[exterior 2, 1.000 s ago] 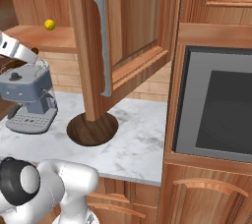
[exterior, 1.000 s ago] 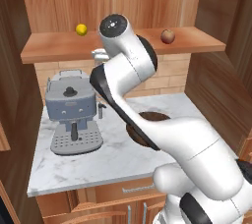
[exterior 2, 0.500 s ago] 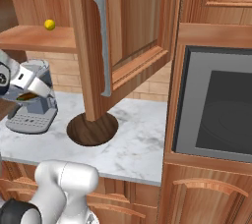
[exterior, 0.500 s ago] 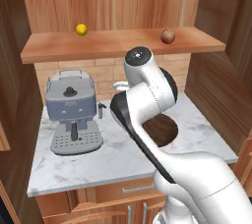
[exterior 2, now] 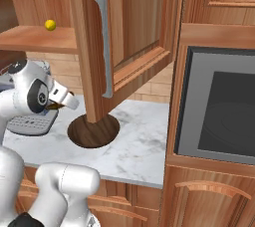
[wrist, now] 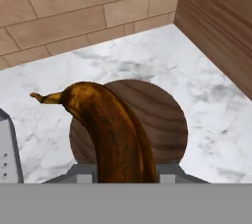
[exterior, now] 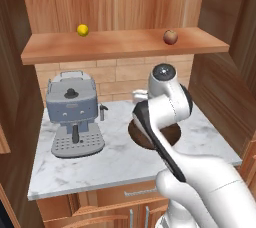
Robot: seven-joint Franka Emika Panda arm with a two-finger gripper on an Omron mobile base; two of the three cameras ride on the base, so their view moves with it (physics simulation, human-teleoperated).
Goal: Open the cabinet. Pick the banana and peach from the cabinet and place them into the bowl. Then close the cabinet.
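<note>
My gripper is shut on the banana, a dark brown, overripe one with its stem pointing away. In the hand view the banana hangs just above the round dark wooden bowl, which stands on the marble counter. My arm covers part of the bowl in the left base view. The cabinet is open, and its right door swings out over the bowl. On its shelf lies the reddish-brown peach at the right. A small round yellow fruit lies at the left.
A grey coffee machine stands on the counter left of the bowl. The open door's long silver handle hangs close above the bowl. A built-in oven fills the wall at the right. A brick backsplash runs behind the counter.
My arm has come down from shelf height and swung right, carrying the banana from above the coffee machine to above the bowl. The peach and the yellow fruit have stayed put.
</note>
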